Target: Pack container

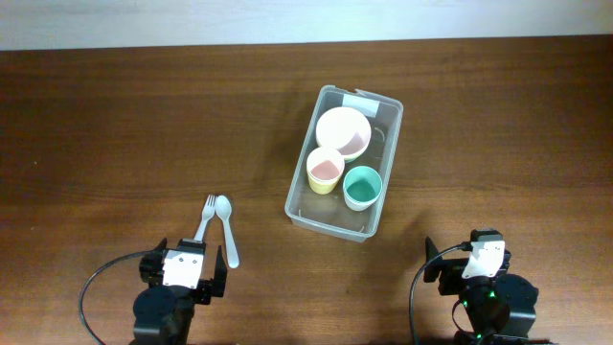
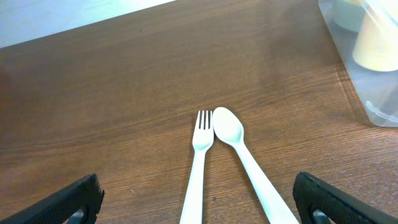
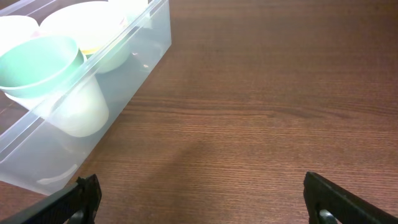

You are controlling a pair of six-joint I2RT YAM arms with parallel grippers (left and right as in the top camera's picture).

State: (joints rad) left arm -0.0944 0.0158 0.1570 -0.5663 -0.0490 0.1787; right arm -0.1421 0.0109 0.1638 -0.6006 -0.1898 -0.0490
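The clear rectangular container (image 1: 297,199) lies at the table's middle with a white label at its far end. In it sit a white bowl (image 1: 344,131), a yellow cup (image 1: 325,171) and a teal cup (image 1: 362,187). A white fork (image 1: 205,219) and white spoon (image 1: 228,235) lie side by side left of it. My left gripper (image 2: 198,208) is open just before their handles, the fork (image 2: 200,158) and spoon (image 2: 244,157) on the table below its fingers. My right gripper (image 3: 205,205) is open and empty, right of the container (image 3: 127,74) and nearer the front.
The brown wooden table (image 1: 115,125) reaches a pale wall strip at the far edge. Both arm bases sit at the front edge, left (image 1: 177,287) and right (image 1: 484,283).
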